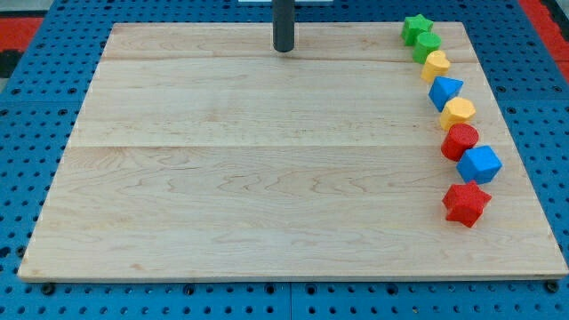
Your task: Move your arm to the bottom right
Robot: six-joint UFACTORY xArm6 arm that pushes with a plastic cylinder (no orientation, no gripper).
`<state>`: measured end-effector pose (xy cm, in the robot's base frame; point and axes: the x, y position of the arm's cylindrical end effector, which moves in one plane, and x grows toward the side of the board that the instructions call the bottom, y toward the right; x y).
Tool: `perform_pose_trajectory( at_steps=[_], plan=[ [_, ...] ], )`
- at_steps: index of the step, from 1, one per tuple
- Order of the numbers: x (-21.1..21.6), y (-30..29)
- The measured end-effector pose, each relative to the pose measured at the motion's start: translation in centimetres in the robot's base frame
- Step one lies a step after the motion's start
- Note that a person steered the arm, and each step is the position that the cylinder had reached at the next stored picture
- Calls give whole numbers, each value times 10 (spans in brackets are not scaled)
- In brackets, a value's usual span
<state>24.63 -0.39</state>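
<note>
**Tip at top centre; eight blocks lined along the right edge**

The wooden board point(267, 178) lies on a blue pegboard table point(36, 133). I carry no pincer, so no jaw state applies: my arm ends in a dark rod, and my tip point(283, 50) rests near the board's top edge, about mid-width, well apart from every block.

Down the view's right side runs a curved row: green star point(415, 28), green block point(427, 44), yellow block point(436, 65), blue block point(444, 91), yellow hexagon point(459, 113), red block point(460, 140), blue cube point(480, 164), red star point(466, 204). Neighbours sit touching or just beside each other.
</note>
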Motion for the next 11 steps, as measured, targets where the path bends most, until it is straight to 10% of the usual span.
perform_pose_trajectory(
  at_steps=[3,6,11],
  plan=[
    [17,-3],
    [263,0],
    [325,93]
  ],
)
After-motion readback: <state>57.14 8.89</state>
